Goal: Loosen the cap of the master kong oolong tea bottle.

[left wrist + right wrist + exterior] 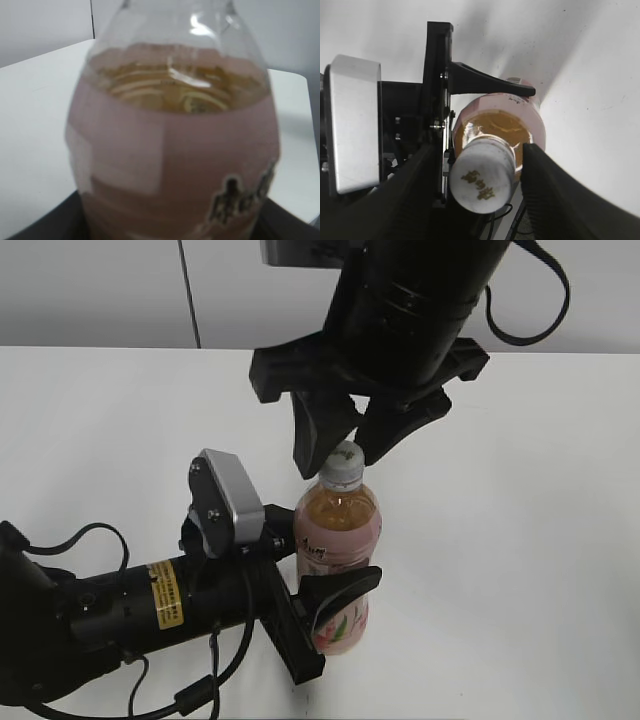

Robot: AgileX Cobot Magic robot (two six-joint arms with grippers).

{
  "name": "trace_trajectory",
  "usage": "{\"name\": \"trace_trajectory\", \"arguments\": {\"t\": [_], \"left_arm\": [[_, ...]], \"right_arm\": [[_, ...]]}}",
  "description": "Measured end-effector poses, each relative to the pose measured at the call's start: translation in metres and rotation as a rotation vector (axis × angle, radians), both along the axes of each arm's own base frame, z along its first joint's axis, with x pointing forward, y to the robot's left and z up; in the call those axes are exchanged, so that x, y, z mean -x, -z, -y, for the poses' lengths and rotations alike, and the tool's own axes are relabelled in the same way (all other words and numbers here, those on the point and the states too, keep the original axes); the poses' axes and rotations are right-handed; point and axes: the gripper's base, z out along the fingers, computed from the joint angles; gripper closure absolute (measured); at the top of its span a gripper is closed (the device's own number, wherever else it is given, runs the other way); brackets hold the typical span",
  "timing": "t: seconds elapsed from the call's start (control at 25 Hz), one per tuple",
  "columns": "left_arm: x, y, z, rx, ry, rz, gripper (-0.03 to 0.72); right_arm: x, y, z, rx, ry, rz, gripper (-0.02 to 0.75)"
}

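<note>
Near the lower centre of your exterior view, the tall clear plastic bottle of amber tea with the pink label (pixel 338 560) stands upright on the white table (pixel 520 500). Your left gripper (pixel 325 605) reaches in from the lower left and pinches the bottle's labelled body between its black jaws. In the left wrist view the bottle (pixel 172 145) fills the frame, blurred. Above it, the right gripper (pixel 343 445) points down from the top of the frame, jaws spread to either side of the small round white ribbed cap (pixel 343 465). In the right wrist view the cap (pixel 482 180) sits between the two fingers; you cannot tell whether they touch it.
</note>
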Motion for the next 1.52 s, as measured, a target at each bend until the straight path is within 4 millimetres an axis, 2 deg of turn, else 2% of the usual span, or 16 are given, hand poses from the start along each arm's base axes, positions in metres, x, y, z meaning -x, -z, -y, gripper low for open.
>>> {"name": "trace_trajectory", "arguments": {"t": [0.08,0.2,0.4,0.68,0.88,1.0,1.2,1.36,1.52], "left_arm": [[0.000,0.000,0.000,0.000,0.000,0.000,0.301],[0.000,0.000,0.000,0.001,-0.001,0.000,0.301],[0.000,0.000,0.000,0.001,-0.001,0.000,0.301],[0.000,0.000,0.000,0.000,0.000,0.002,0.301],[0.000,0.000,0.000,0.000,0.000,0.002,0.302],[0.000,0.000,0.000,0.000,0.000,0.002,0.302],[0.000,0.000,0.000,0.000,0.000,0.003,0.302],[0.000,0.000,0.000,0.001,0.000,0.002,0.302],[0.000,0.000,0.000,0.001,0.000,0.002,0.302]], "right_arm": [[0.000,0.000,0.000,-0.001,0.000,-0.001,0.351],[0.000,0.000,0.000,0.004,-0.006,0.001,0.451],[0.000,0.000,0.000,0.008,-0.120,0.037,0.458],[0.001,0.000,0.000,0.021,-0.568,0.185,0.458],[0.001,0.000,-0.001,0.038,-1.030,0.342,0.460],[0.001,0.000,-0.001,0.041,-1.174,0.389,0.460],[0.001,-0.002,-0.001,0.032,-1.142,0.381,0.443],[0.000,-0.014,-0.004,0.004,-1.015,0.382,0.312],[0.002,-0.029,-0.002,-0.032,-0.685,0.306,0.255]]}}
